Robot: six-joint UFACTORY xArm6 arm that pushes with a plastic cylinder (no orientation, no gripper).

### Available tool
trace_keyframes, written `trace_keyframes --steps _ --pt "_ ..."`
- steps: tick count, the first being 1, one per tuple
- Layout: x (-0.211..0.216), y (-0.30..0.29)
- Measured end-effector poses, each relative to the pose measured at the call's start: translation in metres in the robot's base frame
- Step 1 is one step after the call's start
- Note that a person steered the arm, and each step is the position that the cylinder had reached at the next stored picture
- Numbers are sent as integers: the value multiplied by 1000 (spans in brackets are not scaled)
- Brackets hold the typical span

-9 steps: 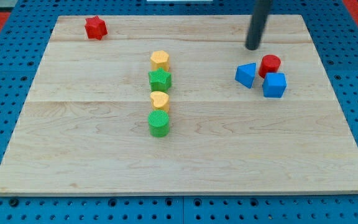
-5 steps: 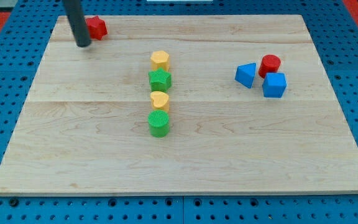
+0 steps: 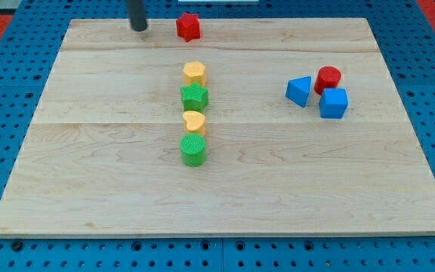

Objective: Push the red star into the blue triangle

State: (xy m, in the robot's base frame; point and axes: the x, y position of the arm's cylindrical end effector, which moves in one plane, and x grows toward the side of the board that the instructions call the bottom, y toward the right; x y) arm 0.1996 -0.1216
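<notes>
The red star point(image 3: 189, 26) lies near the board's top edge, a little left of centre. The blue triangle point(image 3: 299, 91) sits on the view's right, far from the star. My tip point(image 3: 139, 28) rests on the board just left of the red star, with a small gap between them. The rod rises out of the view's top.
A red cylinder point(image 3: 328, 78) and a blue cube point(image 3: 334, 103) crowd the blue triangle's right side. A column in the middle holds a yellow hexagon point(image 3: 194, 73), green star point(image 3: 194, 97), yellow heart point(image 3: 193, 122) and green cylinder point(image 3: 192, 149). The wooden board point(image 3: 89, 189) lies on a blue pegboard.
My tip swept from the right to the top left, then pushed rightward. The red star slid right along the top edge, from the left corner to near centre.
</notes>
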Motion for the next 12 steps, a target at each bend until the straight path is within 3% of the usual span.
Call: trace_keyframes --steps 2,3,4,5,6,8,10,12 --pt "18 141" --pt "21 174" --pt "57 202" --pt "66 229" --pt "44 242" --pt "99 246" --pt "96 216" --pt "118 250"
